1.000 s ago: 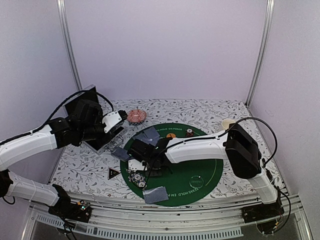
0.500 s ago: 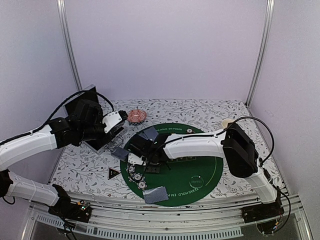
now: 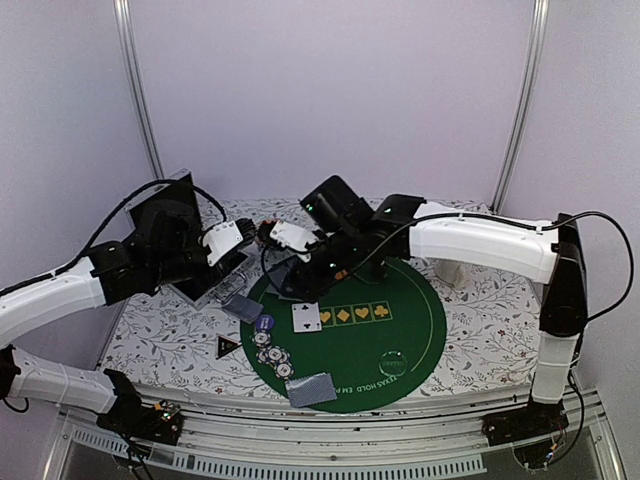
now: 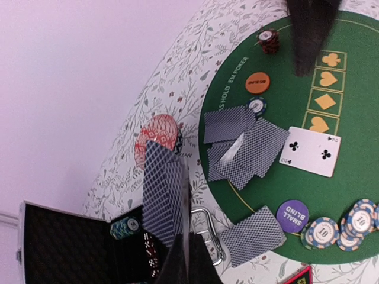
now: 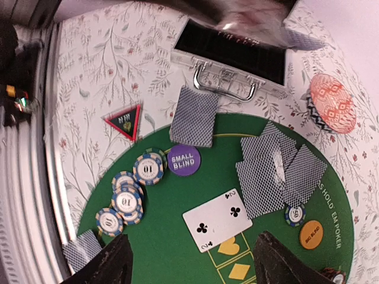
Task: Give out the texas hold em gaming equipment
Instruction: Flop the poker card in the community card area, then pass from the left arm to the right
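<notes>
Inspection, left side first. I found the left tool [image 4: 185,251] clamped tight on a couple of playing cards [image 4: 163,189], grey-blue backs showing. It held the cards above the open case [image 4: 59,242] at the left of the floral surface [image 3: 165,340]. Several striped chips [image 4: 125,225] lay on the case's black foam.

Just right of the case handle I noted a single face-down card [image 5: 194,116] at the left edge of the green mat [image 3: 405,335]. A black triangular marker [image 5: 124,120] sat off the mat on the bare surface.

On the mat, the purple small blind disc [image 5: 183,160] lay just beside that card. A cluster of blue-and-white chips [image 5: 127,192] sat next to it, toward the near rim. To their right the two of clubs [image 5: 217,220] lay face up beside the printed suit marks. A face-down pair [image 3: 312,388] rested at the mat's near rim.

Farther back I recorded a fan of face-down cards [image 5: 278,171], with the orange big blind disc [image 5: 311,234] near it. The pink dish [image 5: 331,102] stood off the mat behind them.

The right tool [image 5: 192,239] was above the mat, its jaws spread wide and gripping nothing. From its own camera, the two of clubs showed between its fingers.
</notes>
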You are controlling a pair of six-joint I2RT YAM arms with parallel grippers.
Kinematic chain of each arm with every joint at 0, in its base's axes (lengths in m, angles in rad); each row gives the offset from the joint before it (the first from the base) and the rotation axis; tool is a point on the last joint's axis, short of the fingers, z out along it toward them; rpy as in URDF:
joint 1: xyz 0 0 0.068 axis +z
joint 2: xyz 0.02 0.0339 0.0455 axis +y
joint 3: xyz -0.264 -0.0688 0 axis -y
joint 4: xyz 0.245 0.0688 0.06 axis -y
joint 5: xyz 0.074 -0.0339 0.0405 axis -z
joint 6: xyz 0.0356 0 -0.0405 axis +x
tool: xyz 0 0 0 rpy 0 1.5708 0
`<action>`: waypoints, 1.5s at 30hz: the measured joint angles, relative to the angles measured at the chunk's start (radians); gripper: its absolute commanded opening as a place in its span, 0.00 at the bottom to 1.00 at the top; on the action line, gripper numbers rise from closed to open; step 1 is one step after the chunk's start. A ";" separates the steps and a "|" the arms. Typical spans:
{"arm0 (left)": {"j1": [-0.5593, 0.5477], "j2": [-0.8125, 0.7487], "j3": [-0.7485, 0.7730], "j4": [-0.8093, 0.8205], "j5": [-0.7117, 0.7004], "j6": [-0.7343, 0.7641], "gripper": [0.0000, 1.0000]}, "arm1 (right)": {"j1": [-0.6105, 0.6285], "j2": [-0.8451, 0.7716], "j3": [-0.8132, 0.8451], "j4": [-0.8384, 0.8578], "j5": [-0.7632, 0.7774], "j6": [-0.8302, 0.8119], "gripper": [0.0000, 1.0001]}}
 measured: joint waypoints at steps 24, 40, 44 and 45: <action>-0.328 0.036 -0.257 0.821 -0.303 0.706 0.00 | -0.238 -0.279 -0.521 0.902 -0.490 1.126 0.79; -0.343 0.079 -0.262 0.917 -0.312 0.766 0.00 | -0.229 -0.112 -0.402 0.982 -0.596 1.199 0.29; -0.343 0.079 -0.262 0.910 -0.313 0.764 0.00 | -0.227 -0.110 -0.398 0.995 -0.609 1.203 0.03; -0.343 0.079 -0.262 0.906 -0.313 0.762 0.00 | -0.227 -0.110 -0.397 0.994 -0.612 1.202 0.02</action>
